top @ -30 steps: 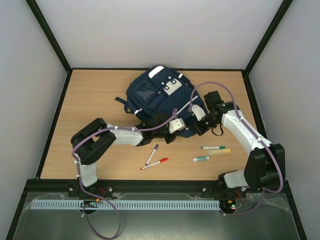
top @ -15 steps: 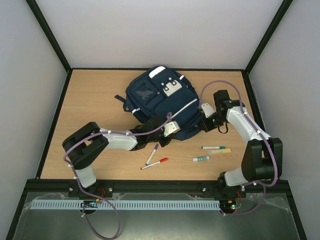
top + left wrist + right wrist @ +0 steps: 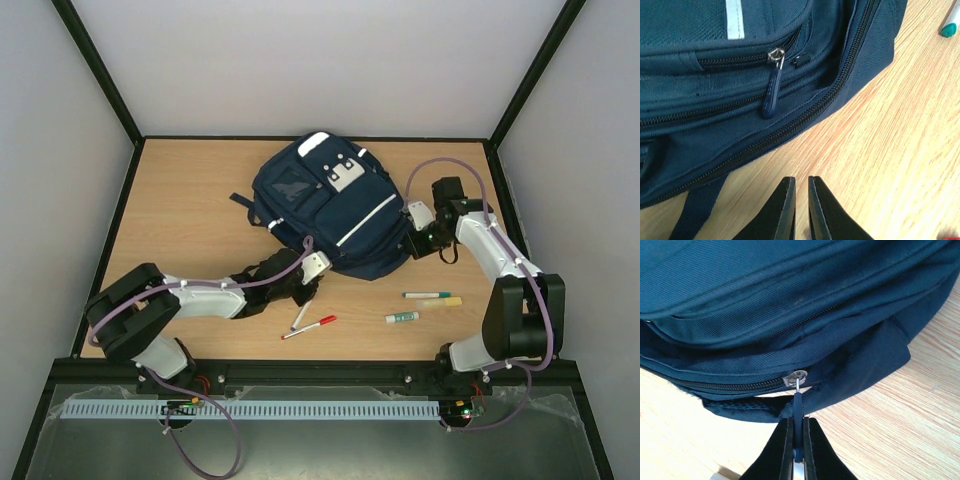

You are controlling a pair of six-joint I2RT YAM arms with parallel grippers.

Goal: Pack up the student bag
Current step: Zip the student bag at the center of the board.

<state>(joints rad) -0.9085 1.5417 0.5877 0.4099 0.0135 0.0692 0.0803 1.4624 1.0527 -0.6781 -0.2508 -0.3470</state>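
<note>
The student bag (image 3: 330, 200), navy with a white stripe, lies at the back middle of the table. My right gripper (image 3: 412, 243) is at its right edge. In the right wrist view that gripper (image 3: 798, 420) is shut on the dark zipper pull (image 3: 798, 407), which hangs from a silver slider (image 3: 795, 376) on the bag (image 3: 765, 300). My left gripper (image 3: 322, 270) rests low just off the bag's near edge. In the left wrist view it (image 3: 801, 180) is slightly open and empty over bare wood, short of the bag (image 3: 715, 100). A pocket zipper pull (image 3: 771, 95) hangs ahead of it.
A purple marker (image 3: 304, 308) and a red marker (image 3: 310, 327) lie just near of the left gripper. Further right are a green marker (image 3: 427, 295), a yellow stick (image 3: 447, 301) and a green-and-white tube (image 3: 402, 317). Black frame rails border the table.
The left arm has drawn back to the left and toward the near edge, off the bag, and its jaws are slightly apart. The right gripper moved slightly right, still gripping the zipper pull.
</note>
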